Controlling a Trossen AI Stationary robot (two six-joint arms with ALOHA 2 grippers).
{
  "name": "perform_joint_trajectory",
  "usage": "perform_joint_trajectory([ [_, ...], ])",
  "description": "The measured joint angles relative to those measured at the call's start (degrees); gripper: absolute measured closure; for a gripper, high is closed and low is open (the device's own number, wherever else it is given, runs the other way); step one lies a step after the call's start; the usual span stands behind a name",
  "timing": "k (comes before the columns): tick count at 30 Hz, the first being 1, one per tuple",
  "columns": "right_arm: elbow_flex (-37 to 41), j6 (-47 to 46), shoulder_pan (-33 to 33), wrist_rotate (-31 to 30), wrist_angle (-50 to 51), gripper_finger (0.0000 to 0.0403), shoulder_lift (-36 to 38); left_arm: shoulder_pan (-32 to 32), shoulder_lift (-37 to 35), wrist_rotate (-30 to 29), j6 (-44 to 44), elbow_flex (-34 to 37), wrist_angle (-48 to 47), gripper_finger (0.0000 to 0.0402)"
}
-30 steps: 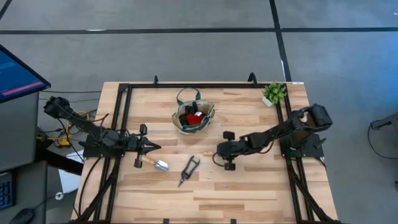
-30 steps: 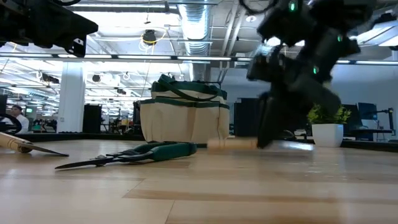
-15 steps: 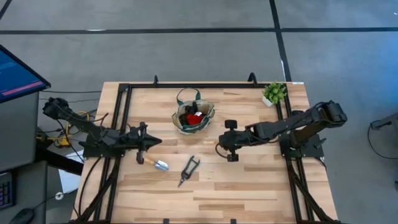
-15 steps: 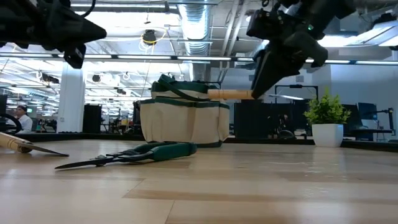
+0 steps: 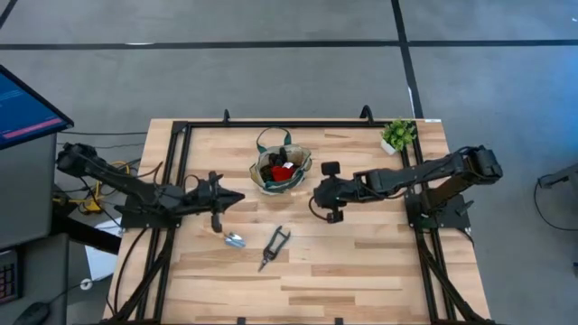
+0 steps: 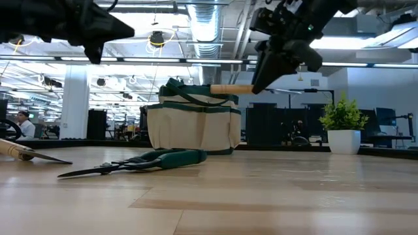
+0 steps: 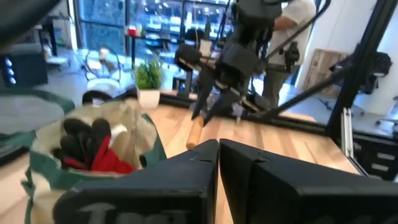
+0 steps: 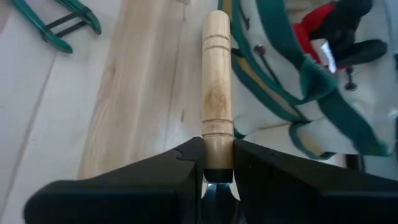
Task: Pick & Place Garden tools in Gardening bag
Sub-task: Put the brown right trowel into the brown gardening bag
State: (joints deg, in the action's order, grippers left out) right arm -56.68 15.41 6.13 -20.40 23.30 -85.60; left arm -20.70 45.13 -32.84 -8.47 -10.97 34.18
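Wooden-handled tool (image 8: 217,93) sat clamped between the right gripper's (image 5: 327,190) fingers, raised off the counter (image 5: 361,262) just beside the gardening bag (image 5: 280,170). The left gripper (image 5: 217,200) hovered above the trowel (image 5: 233,239), fingers together. Green pruners (image 5: 274,246) lay nearby.

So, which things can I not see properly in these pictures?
- Wood-handled tool: its working end is hidden between the right gripper fingers; only the handle shows in the right wrist view and the low view.
- Gardening bag contents: red and black pieces show in the left wrist view, but they are blurred.
- Trowel: its handle is cut off by the low view's edge.
- Left gripper: dark and small in the high view, fingers unclear.
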Motion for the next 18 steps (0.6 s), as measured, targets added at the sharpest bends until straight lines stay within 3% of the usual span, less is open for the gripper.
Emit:
perform_joint_trajectory([
  [9, -0.3, 1.7, 1.4, -0.8, -1.4, 0.0352, 0.0, 0.1, 0.2, -0.2, 1.0, 0.0, 3.0, 0.0399],
  [18, -0.3, 1.7, 3.0, -5.2, -1.6, 0.0352, 0.0, 0.1, 0.2, -0.2, 1.0, 0.0, 3.2, 0.0399],
])
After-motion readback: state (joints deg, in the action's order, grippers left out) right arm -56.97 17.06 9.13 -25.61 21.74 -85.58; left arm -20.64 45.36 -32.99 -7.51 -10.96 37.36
